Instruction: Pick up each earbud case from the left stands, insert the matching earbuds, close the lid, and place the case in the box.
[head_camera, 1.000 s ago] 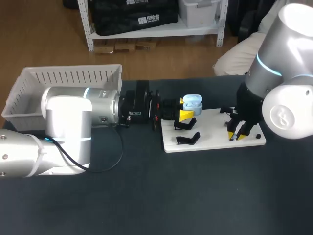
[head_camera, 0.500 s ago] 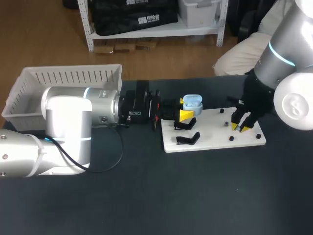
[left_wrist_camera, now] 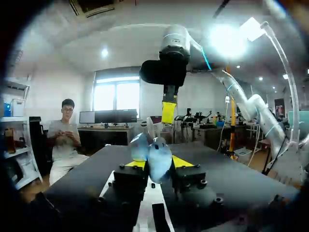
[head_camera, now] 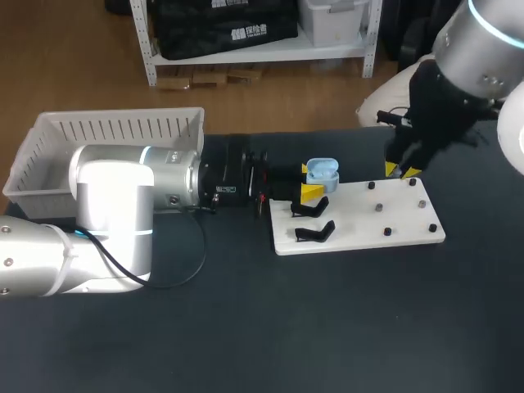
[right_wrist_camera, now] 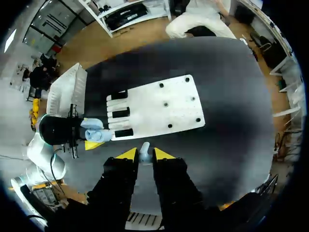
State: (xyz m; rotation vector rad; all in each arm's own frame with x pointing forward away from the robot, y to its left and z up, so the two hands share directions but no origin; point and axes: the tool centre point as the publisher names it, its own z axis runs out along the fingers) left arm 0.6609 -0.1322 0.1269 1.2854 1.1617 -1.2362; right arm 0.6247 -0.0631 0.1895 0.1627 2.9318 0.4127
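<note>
Silver left arm (head_camera: 115, 205) is coming in from the left edge of the head frame, lying low over the dark table (head_camera: 246, 327). Near frame centre, two black stands (head_camera: 315, 232) are sitting on the left end of the white board (head_camera: 360, 221). Small black pegs (head_camera: 379, 207) are dotting its right half.

Just past the stands, left gripper (head_camera: 312, 183) is clamping the pale blue earbud case (head_camera: 321, 170), one yellow tip on each side. Case lid is standing open. Left wrist view is agreeing: case pinched between the tips.

Right gripper (head_camera: 400, 170) is hanging over the board's far right corner, upper right of the head frame. Right wrist view is showing its tips pinched together on a small pale earbud (right_wrist_camera: 144, 149), board well below it.

White slatted box (head_camera: 106, 131) is sitting in the upper left, behind the left arm.
</note>
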